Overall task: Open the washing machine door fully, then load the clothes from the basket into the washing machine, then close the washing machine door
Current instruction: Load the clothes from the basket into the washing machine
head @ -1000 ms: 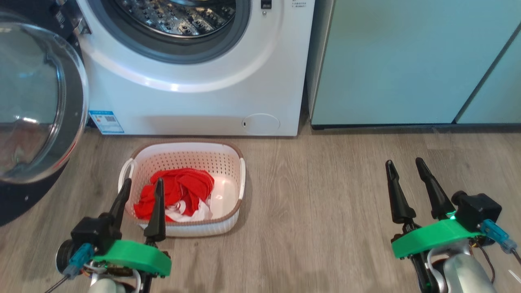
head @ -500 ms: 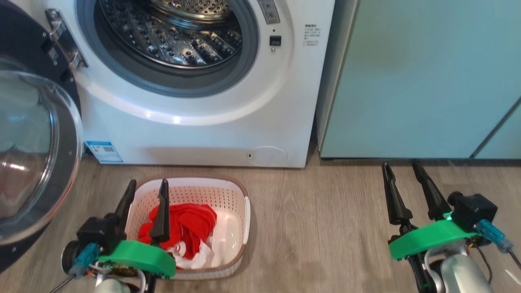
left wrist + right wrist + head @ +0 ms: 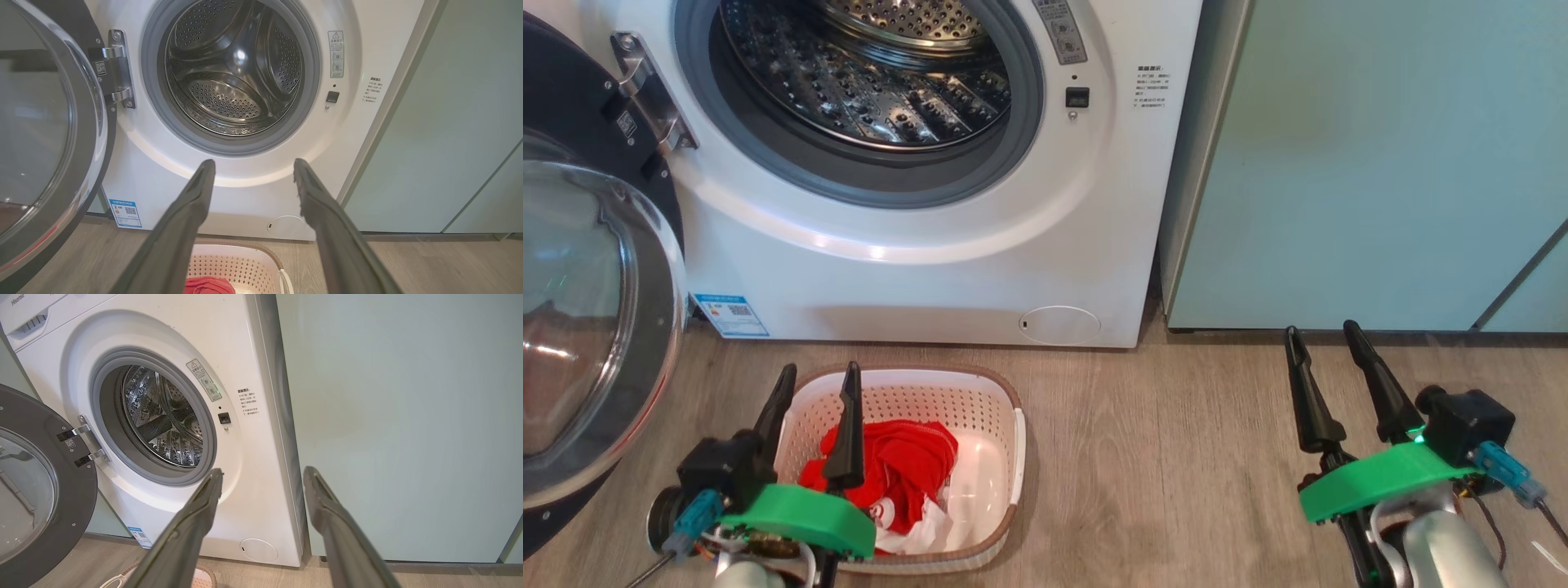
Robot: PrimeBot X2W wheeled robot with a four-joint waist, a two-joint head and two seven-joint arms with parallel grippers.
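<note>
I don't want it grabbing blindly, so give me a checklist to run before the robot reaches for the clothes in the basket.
1. The washing machine door is swung aside, leaving the opening uncovered: ok.
2. That door is at its full swing: cannot tell.
3. The drum holds no laundry: ok.
4. The clothes lie in the basket, toward its left side: ok.
5. The left gripper is open and empty, near the basket: ok.
6. The right gripper is open and empty: ok.

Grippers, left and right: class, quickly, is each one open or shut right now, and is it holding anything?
Left gripper: open, holding nothing.
Right gripper: open, holding nothing.
</note>
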